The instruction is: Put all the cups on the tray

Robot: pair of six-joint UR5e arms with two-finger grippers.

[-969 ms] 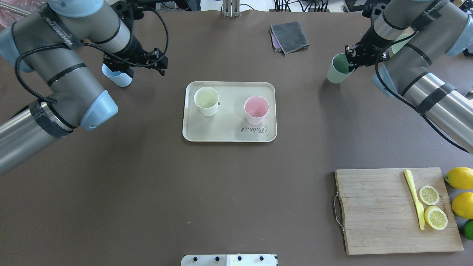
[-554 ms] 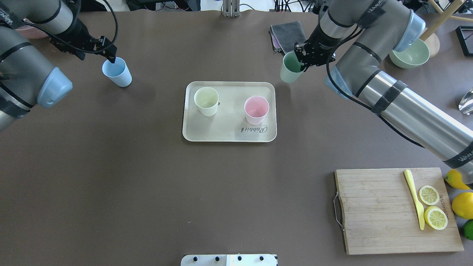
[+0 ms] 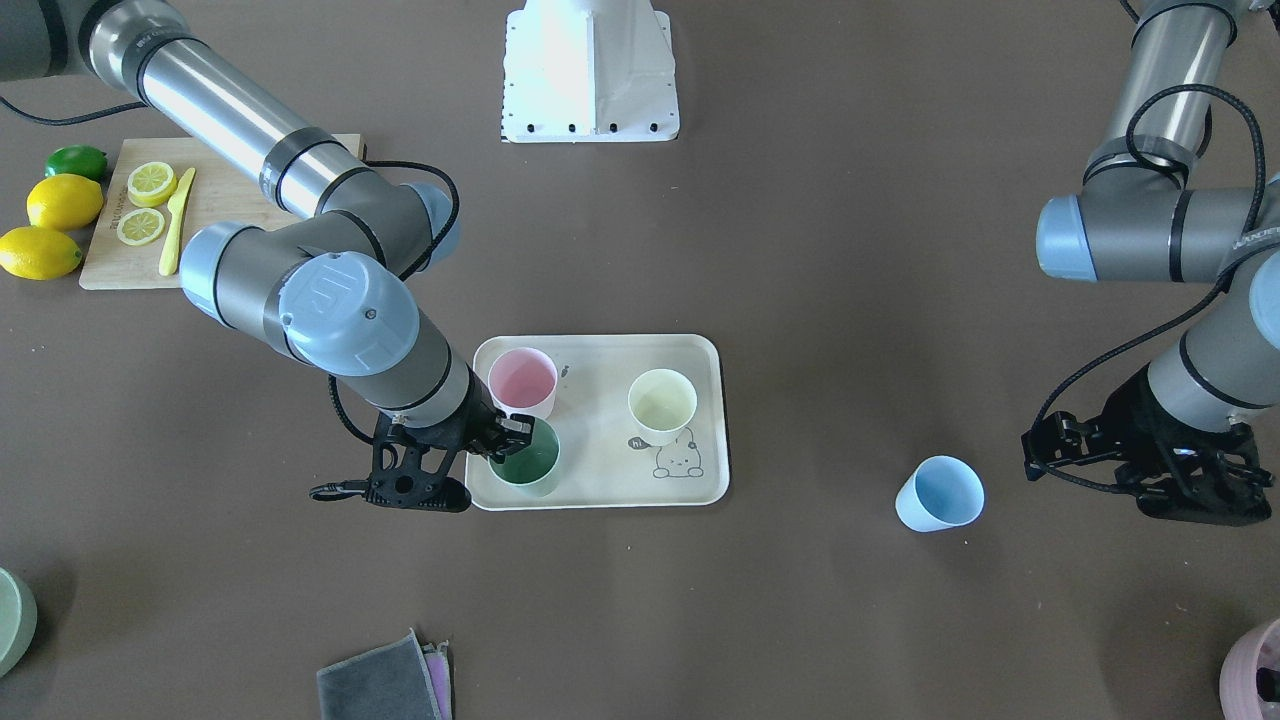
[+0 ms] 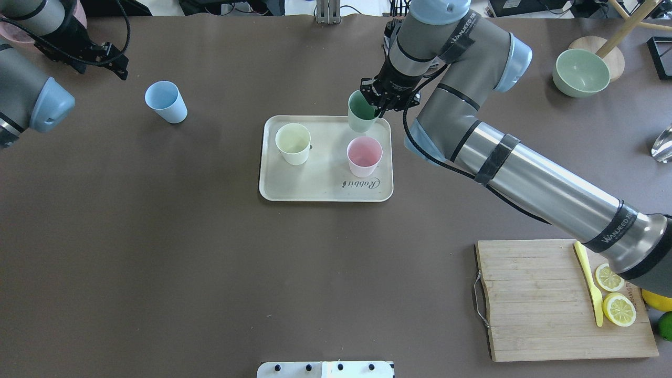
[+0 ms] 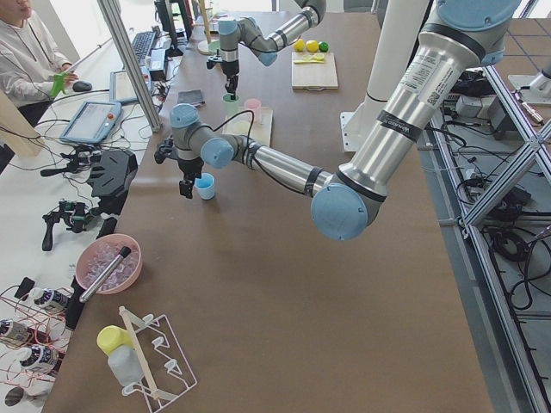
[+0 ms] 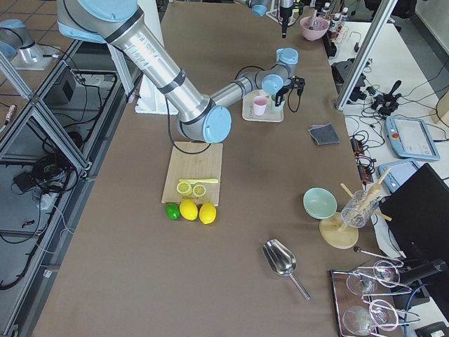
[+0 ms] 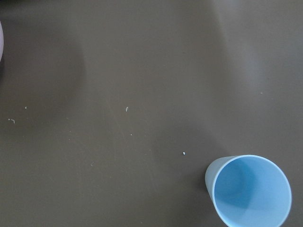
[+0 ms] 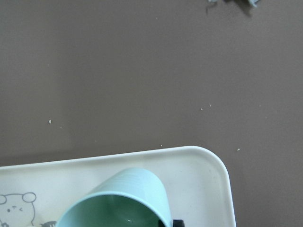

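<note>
Currently: pink cup (image 4: 364,156), cream cup (image 4: 293,143) on tray (image 4: 325,190); green cup (image 4: 359,119) pinched by right gripper (image 4: 376,106), seemingly unseated; blue cup (image 4: 167,102) on bench (image 4: 210,262); left gripper (image 3: 1040,455) opening unclear.

A knife (image 4: 589,283) and two lemon slices (image 4: 609,277) lie on the board (image 4: 535,304); two lemons (image 3: 64,201) and a lime (image 3: 76,161) just beside it; a grey cloth (image 3: 380,685), perhaps folded, well apart.
</note>
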